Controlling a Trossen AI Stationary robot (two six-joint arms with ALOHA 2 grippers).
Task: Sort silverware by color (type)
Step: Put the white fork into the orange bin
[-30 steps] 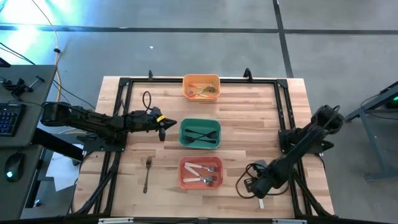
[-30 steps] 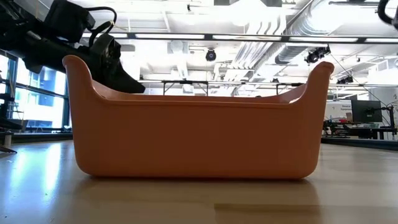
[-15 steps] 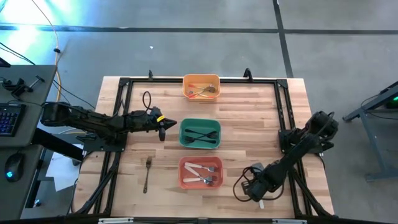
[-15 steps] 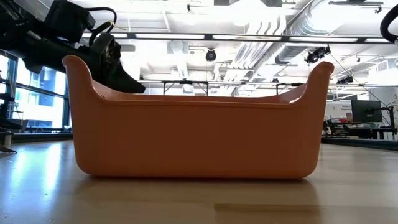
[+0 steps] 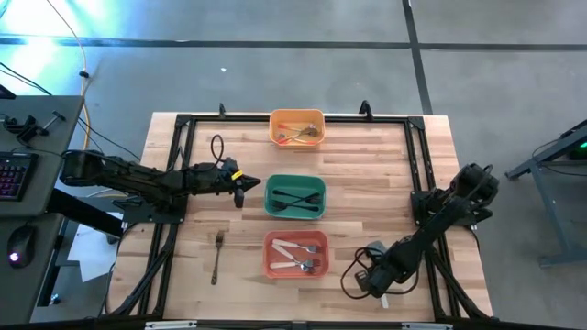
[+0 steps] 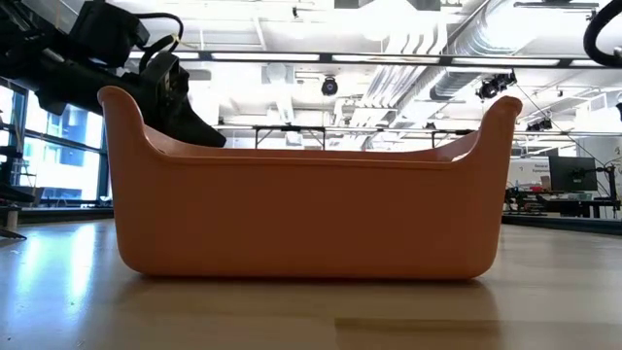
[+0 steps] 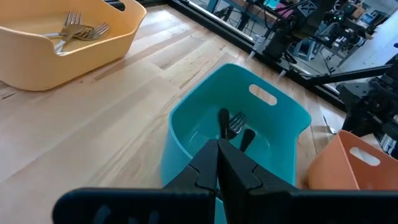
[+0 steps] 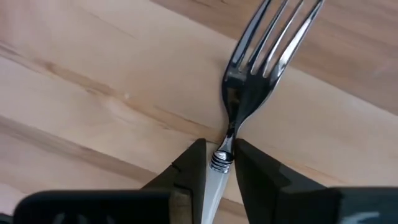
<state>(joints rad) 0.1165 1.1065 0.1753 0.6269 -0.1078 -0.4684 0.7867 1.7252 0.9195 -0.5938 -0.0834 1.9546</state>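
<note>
A wooden bench point(image 5: 367, 174) carries three bins in a row down its middle: an orange bin point(image 5: 296, 128) at the far end, a green bin point(image 5: 295, 197) in the centre, and a red bin point(image 5: 296, 254) nearest the front, each already holding forks.

The left tool point(image 5: 244, 185) hangs just beside the green bin, its two fingers pressed together on nothing, waiting. In its own wrist view, black forks point(image 7: 233, 124) lie in the bin directly ahead of the fingertips.

The right tool point(image 5: 378, 286) is low over the bench near the front right corner, off to the side of the red bin. Its wrist view shows a white-handled fork point(image 8: 239, 106) lying flat on the wood, metal tines pointing away from the tool. The two fingers point(image 8: 186, 177) stand one on either side of the fork's neck, where handle meets metal, narrowly apart and seemingly just touching it, not clearly clamped.

One dark fork point(image 5: 217, 255) lies alone on the bench, on the far side of the red bin from the right tool.

The step in hand appears to be the pick-up of the white-handled fork. Next, the fingers need to pinch firmly, lift cleanly off the wood, and carry it to the red bin, where similar white-handled forks lie.
</note>
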